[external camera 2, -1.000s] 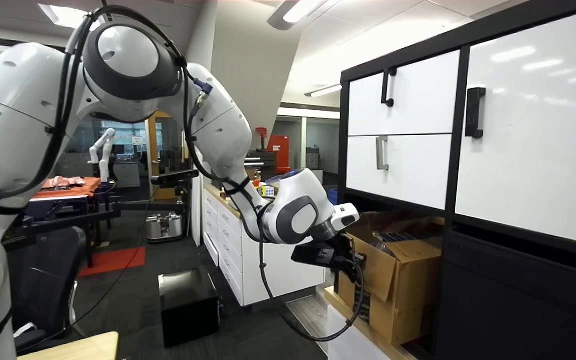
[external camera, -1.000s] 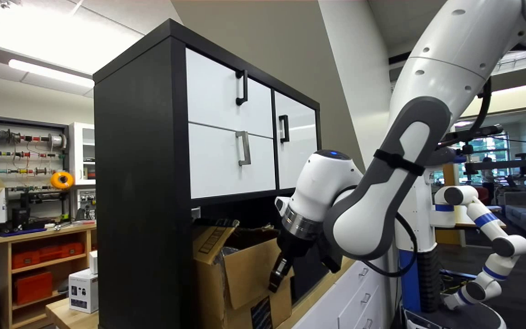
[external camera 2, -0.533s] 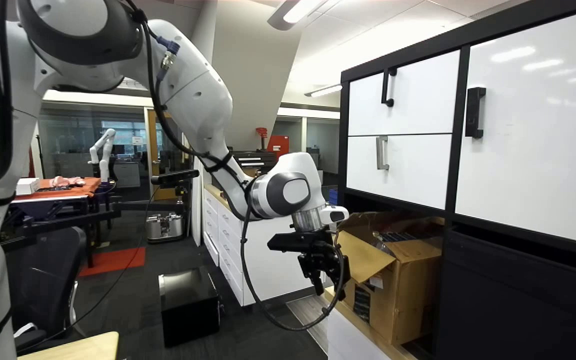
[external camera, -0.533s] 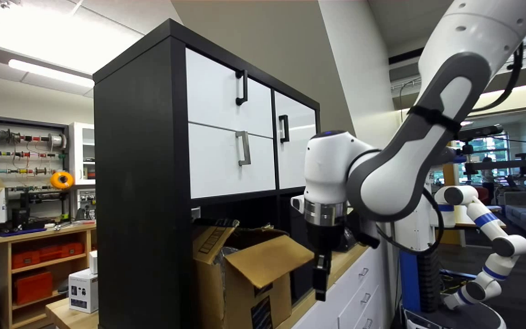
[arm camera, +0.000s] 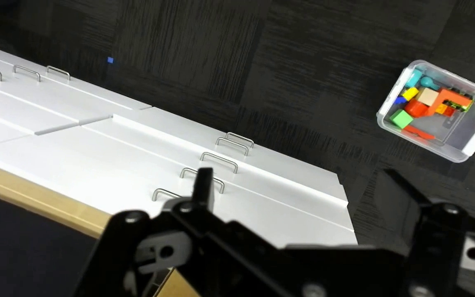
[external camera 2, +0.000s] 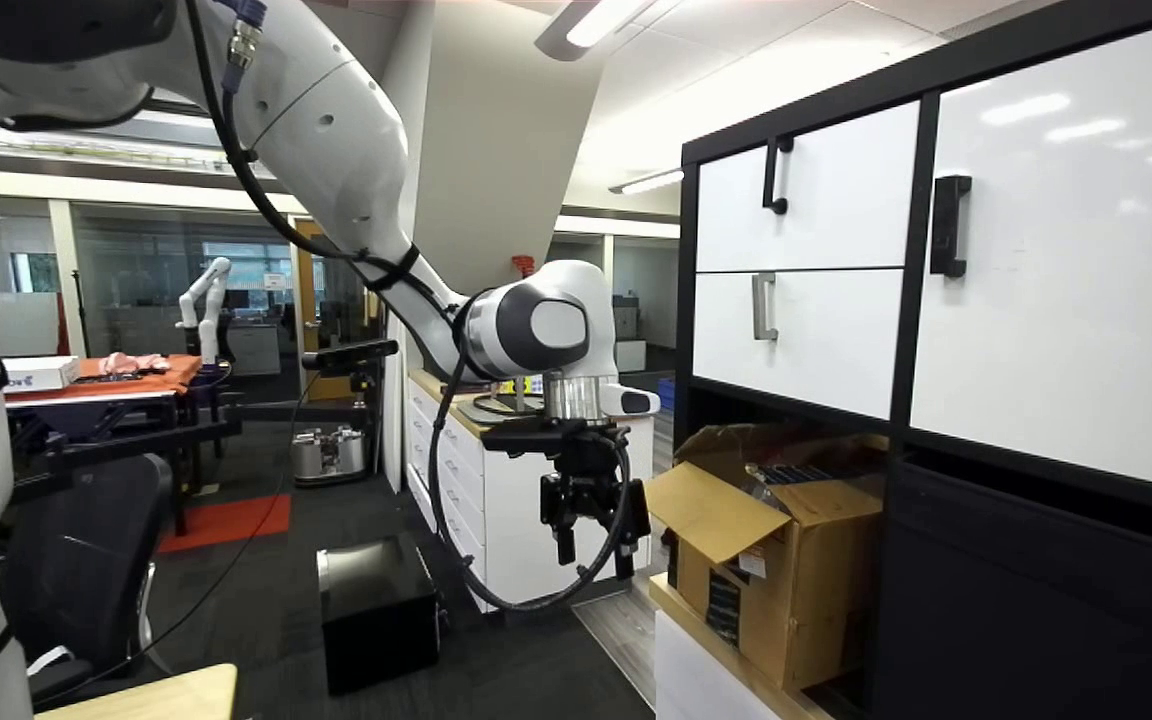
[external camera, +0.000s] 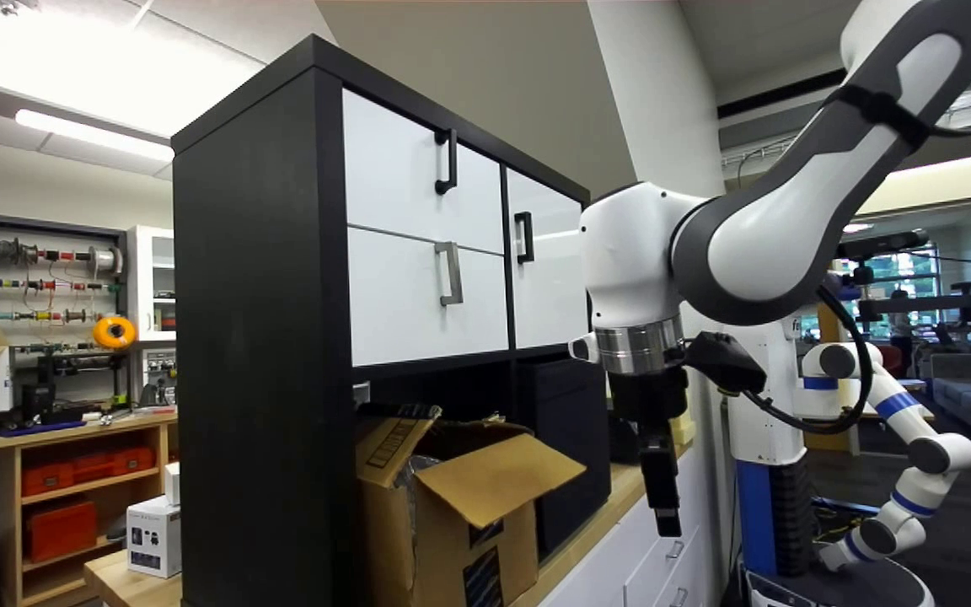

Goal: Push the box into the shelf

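Note:
The box (external camera: 452,539), a brown cardboard carton with raised flaps, stands in the shelf's lower left compartment, its front part sticking out past the black frame. The black shelf (external camera: 249,320) with white drawer fronts shows in both exterior views. One front flap (external camera 2: 711,510) of the box slopes outward into the room. My gripper (external camera 2: 595,557) hangs pointing down in front of the box, apart from that flap. In the wrist view the gripper (arm camera: 301,177) has its fingers wide apart with nothing between them. Only a corner of the box (arm camera: 175,286) shows there, at the lower edge.
A wooden counter ledge (external camera: 578,544) runs under the shelf, above white drawers with metal handles (arm camera: 219,163). A dark fabric bin (external camera 2: 1036,580) fills the neighbouring compartment. On the floor are a clear tub of coloured blocks (arm camera: 439,111) and a black cabinet (external camera 2: 376,610).
My gripper was against the box's front flap; it has backed away from the shelf, turned to point down and opened. The flap has swung up and outward. The box has not visibly shifted.

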Tool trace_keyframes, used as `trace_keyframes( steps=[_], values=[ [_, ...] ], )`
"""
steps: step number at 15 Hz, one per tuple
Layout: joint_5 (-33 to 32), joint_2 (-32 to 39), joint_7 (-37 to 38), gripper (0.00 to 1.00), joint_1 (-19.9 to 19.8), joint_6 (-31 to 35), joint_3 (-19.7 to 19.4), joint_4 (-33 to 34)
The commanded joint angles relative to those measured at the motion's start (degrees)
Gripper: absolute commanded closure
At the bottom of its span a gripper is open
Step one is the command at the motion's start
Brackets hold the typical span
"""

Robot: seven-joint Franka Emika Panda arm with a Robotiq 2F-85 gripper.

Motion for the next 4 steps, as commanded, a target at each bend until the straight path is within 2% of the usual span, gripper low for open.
trace_keyframes(
  steps=[1, 4],
  values=[
    [-0.2, -0.4, 0.1, 0.0, -3.7, -0.4, 3.9, 0.0],
    [-0.2, 0.1, 0.1, 0.0, -4.3, -0.2, 4.6, 0.0]
  ],
)
